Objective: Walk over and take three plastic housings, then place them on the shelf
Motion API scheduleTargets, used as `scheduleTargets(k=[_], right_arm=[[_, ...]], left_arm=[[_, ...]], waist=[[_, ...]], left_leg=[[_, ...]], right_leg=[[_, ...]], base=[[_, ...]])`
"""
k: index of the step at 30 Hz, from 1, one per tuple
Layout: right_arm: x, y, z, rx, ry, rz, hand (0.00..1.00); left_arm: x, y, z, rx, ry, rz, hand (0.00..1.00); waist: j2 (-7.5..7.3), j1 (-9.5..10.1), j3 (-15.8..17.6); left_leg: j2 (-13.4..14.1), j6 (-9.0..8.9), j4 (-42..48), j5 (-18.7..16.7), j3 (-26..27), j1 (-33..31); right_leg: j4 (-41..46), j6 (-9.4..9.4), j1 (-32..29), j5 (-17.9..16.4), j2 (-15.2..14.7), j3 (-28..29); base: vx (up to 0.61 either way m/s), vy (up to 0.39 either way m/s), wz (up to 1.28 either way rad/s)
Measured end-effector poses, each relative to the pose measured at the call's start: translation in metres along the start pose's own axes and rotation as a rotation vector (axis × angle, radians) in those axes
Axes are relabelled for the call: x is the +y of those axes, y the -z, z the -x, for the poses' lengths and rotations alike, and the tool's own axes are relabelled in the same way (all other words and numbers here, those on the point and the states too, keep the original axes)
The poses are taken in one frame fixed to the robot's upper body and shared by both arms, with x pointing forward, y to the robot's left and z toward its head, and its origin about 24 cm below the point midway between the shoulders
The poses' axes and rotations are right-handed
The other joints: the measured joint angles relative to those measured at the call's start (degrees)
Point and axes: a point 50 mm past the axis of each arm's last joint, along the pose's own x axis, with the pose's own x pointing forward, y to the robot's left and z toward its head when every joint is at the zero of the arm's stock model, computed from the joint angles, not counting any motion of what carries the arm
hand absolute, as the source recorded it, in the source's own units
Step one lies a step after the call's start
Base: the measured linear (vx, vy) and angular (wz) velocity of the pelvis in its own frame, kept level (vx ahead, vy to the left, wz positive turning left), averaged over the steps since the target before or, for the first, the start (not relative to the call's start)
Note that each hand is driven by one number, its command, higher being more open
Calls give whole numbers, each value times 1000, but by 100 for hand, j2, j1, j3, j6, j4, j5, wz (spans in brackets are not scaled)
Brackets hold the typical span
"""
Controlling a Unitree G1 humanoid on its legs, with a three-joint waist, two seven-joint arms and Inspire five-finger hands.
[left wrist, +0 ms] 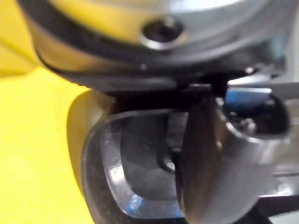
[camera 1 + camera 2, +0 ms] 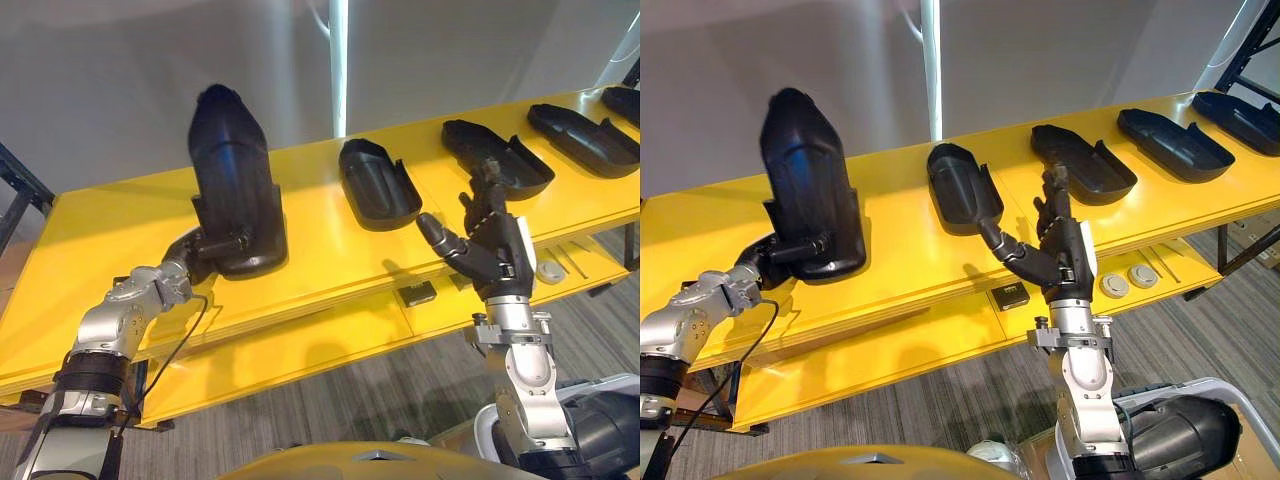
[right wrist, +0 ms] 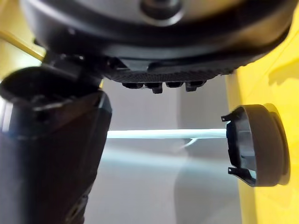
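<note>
Plastic housing (image 2: 232, 170) stands tipped upright at left of yellow table (image 2: 90, 230), your left hand (image 2: 205, 248) clamped on near end. Right hand (image 2: 497, 252) spread, empty. End-only grip: housing may pivot, slip when you lift.

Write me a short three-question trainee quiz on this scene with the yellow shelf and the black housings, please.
1. True or false: the left hand grips the upright black moulded plastic housing.
2. The right hand is: A) open, holding nothing; B) shut on a housing; C) shut on nothing.
3. How many other black housings lie flat on the long yellow shelf?
Key: 1 true; 2 A; 3 four.
</note>
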Motion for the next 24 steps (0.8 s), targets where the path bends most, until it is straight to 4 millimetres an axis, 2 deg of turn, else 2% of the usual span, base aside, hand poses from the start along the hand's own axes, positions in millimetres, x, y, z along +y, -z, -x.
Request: scheduleTargets(k=[4, 5, 10, 19, 20, 24], right_arm=[[6, 2, 0, 6, -22, -11, 100], [7, 2, 0, 9, -25, -13, 100], [9, 6, -7, 14, -25, -17, 100], [23, 5, -12, -1, -60, -19, 100], [24, 6, -12, 0, -61, -17, 100], [26, 6, -12, 2, -62, -12, 100]], left_arm=[[-5, 0, -5, 27, 53, -1, 0], [-6, 0, -6, 29, 62, 1, 0], [-11, 3, -8, 32, 91, 34, 0], [-18, 12, -14, 49, 87, 77, 0], [-19, 12, -14, 48, 85, 81, 100], [-20, 15, -16, 38, 65, 92, 100]], waist=[[4, 8, -14], [6, 7, -26], [23, 23, -45], [25, 35, -86], [23, 36, -90], [11, 33, -102]], left_leg=[[-6, 4, -12, 56, 52, -1], [-15, 52, -35, 105, 45, 1], [-77, 54, -316, 339, -40, 86], [-90, 45, -384, 371, -205, 83], [-90, 46, -384, 372, -208, 82], [-90, 59, -385, 392, -218, 82]], right_leg=[[-16, 9, 9, 28, -14, -29], [-19, 9, 9, 28, -15, -37], [-44, 10, 32, 29, 5, -137], [-109, 26, 139, 49, 15, -302], [-109, 27, 140, 50, 15, -304], [-109, 30, 140, 53, 19, -305]], base=[[-20, 42, 3], [1, 35, 4], [1, 29, 10], [-14, 29, 9], [-5, 35, 2], [0, 18, 0]])
